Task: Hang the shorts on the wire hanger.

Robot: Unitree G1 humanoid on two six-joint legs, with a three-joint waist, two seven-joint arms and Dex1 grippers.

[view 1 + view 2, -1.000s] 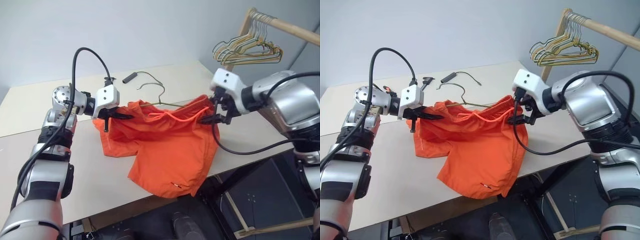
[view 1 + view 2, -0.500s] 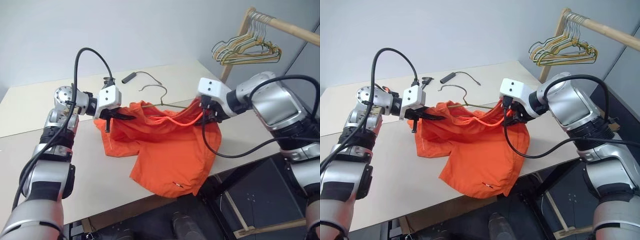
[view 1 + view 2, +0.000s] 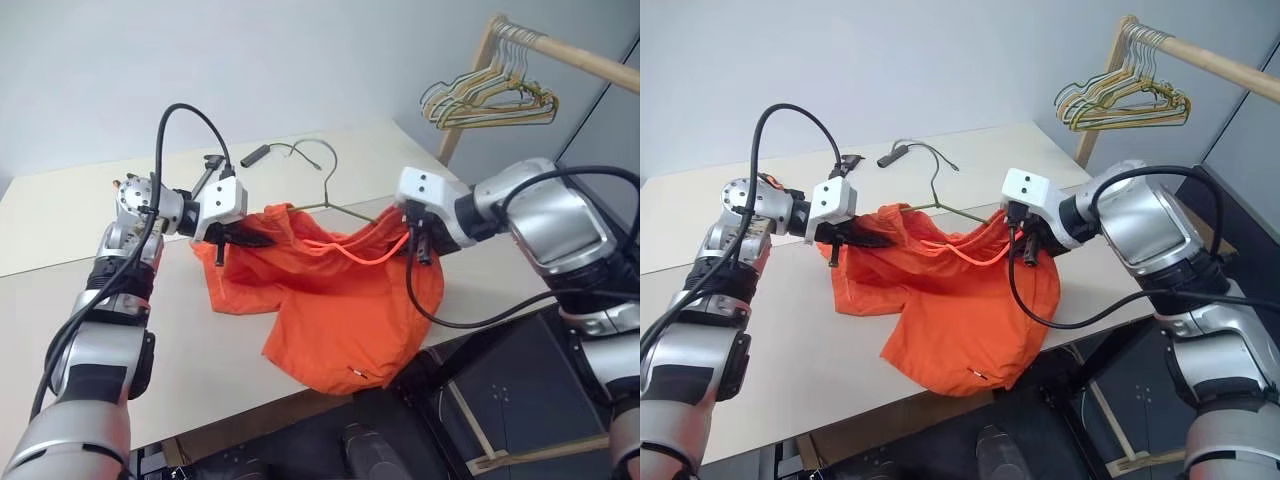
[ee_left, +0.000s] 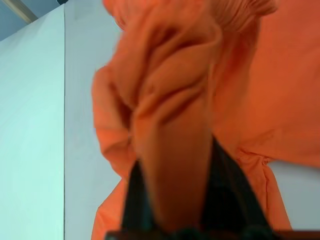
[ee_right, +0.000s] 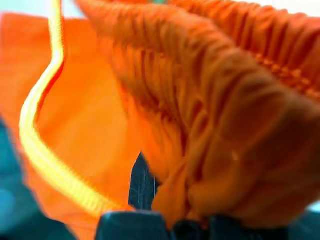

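The orange shorts (image 3: 335, 295) lie bunched on the table, one leg hanging over the front edge, their waistband lifted between my two grippers. My left gripper (image 3: 250, 238) is shut on the waistband's left end; the left wrist view shows fabric pinched between its black fingers (image 4: 227, 192). My right gripper (image 3: 415, 243) is shut on the gathered right end of the waistband (image 5: 215, 115), beside a bright drawstring (image 5: 40, 125). The wire hanger (image 3: 327, 185) stands nearly upright behind the shorts, its hook up. Its lower arms go under the fabric and are hidden.
A wooden rail (image 3: 575, 58) at the back right carries a bunch of gold and pale hangers (image 3: 490, 98). A small black stick (image 3: 257, 154) with a thin cord lies on the beige table (image 3: 90, 215) behind the shorts. The table's front edge drops off just below the shorts.
My right gripper closed on the waistband's right end and drew slightly inward and down. The hanger's hook stayed nearly upright. My left hand stayed in place.
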